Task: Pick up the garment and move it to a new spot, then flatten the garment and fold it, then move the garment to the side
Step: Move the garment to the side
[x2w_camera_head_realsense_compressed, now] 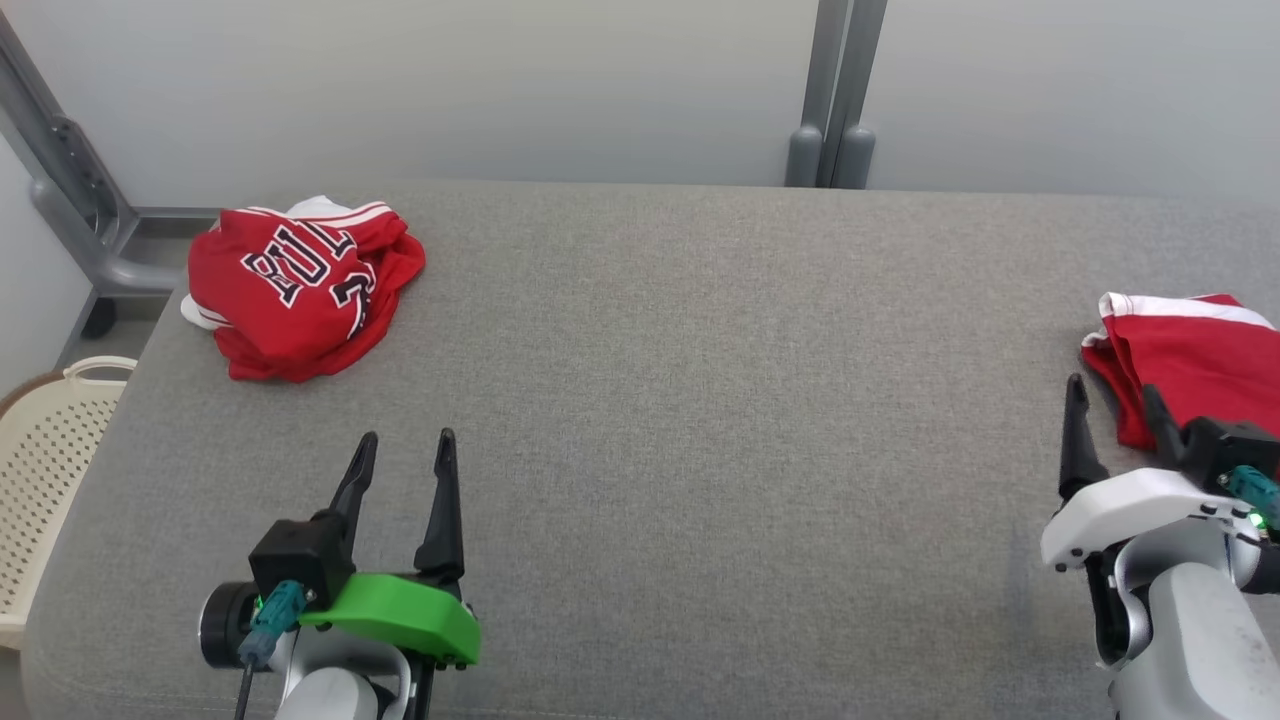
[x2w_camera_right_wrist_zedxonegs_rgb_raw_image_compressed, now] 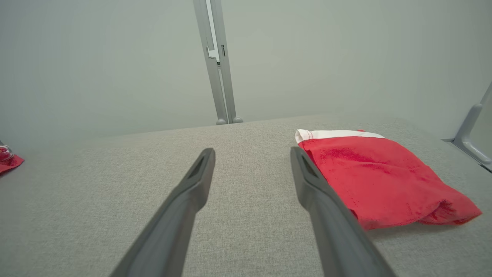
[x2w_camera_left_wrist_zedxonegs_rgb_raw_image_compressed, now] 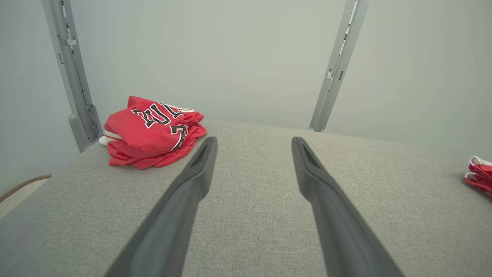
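A crumpled red garment (x2w_camera_head_realsense_compressed: pixel 300 290) with black-and-white lettering lies bunched at the far left of the grey padded table (x2w_camera_head_realsense_compressed: pixel 700 400); the left wrist view has it (x2w_camera_left_wrist_zedxonegs_rgb_raw_image_compressed: pixel 150 132) ahead and left of the fingers. My left gripper (x2w_camera_head_realsense_compressed: pixel 408 436) (x2w_camera_left_wrist_zedxonegs_rgb_raw_image_compressed: pixel 254 140) hovers open and empty near the front edge, short of that garment and slightly right of it. My right gripper (x2w_camera_head_realsense_compressed: pixel 1112 386) (x2w_camera_right_wrist_zedxonegs_rgb_raw_image_compressed: pixel 251 151) is open and empty too, at the front right, its right finger beside a folded red garment with a white band (x2w_camera_head_realsense_compressed: pixel 1190 350) (x2w_camera_right_wrist_zedxonegs_rgb_raw_image_compressed: pixel 376 177).
A cream perforated basket (x2w_camera_head_realsense_compressed: pixel 50 450) stands off the table's left edge. Grey metal frame posts rise behind the table at the back middle (x2w_camera_head_realsense_compressed: pixel 835 90) and back left (x2w_camera_head_realsense_compressed: pixel 80 190). Bare grey fabric stretches between the two garments.
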Robot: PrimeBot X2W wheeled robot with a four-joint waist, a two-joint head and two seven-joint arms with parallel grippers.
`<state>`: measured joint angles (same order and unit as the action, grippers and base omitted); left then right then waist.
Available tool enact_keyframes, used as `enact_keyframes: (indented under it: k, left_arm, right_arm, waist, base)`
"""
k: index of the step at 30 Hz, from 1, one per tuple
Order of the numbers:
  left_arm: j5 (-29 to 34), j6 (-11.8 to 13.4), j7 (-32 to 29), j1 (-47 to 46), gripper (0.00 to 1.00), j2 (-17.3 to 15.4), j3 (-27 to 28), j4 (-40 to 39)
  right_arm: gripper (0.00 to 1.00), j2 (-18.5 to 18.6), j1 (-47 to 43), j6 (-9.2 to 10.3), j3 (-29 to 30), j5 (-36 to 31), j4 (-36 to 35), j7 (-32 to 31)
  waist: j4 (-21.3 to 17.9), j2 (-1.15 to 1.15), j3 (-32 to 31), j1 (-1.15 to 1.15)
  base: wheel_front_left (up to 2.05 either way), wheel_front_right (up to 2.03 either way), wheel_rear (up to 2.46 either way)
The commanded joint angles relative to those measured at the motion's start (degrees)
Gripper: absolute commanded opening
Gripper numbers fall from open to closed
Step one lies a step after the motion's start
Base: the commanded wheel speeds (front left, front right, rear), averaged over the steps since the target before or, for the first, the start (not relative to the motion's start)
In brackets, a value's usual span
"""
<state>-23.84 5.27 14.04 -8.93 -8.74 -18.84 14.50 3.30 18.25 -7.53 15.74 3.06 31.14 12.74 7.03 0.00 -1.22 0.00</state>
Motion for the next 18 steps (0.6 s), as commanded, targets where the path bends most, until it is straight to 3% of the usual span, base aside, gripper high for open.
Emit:
enact_keyframes:
  k: [1, 10, 18]
  left_arm:
    - [-0.3, -0.2, 0.3, 1.3, 1.00, -0.7, 0.2, 0.0]
    - [-0.8, -0.8, 0.5, 3.8, 1.00, -1.8, 0.2, 1.7]
    - [-2.3, -2.8, 0.6, 4.3, 1.00, -2.4, 0.0, 3.6]
  right_arm:
    - [1.00, -0.1, -1.4, 0.07, -1.0, 0.5, -1.2, -0.6]
    - [1.00, -0.3, -10.5, 0.08, -5.4, 5.7, -10.2, -7.1]
    - [1.00, -0.3, -15.5, 0.07, -8.6, 9.3, -12.3, -9.0]
  waist:
    - [0.1, 0.00, -1.8, 0.00]
    - [1.5, 0.00, -4.3, 0.00]
    - [1.6, 0.00, -4.5, 0.00]
  base:
    - [0.00, 0.00, 0.00]
    - [0.00, 0.00, 0.00]
    - [0.00, 0.00, 0.00]
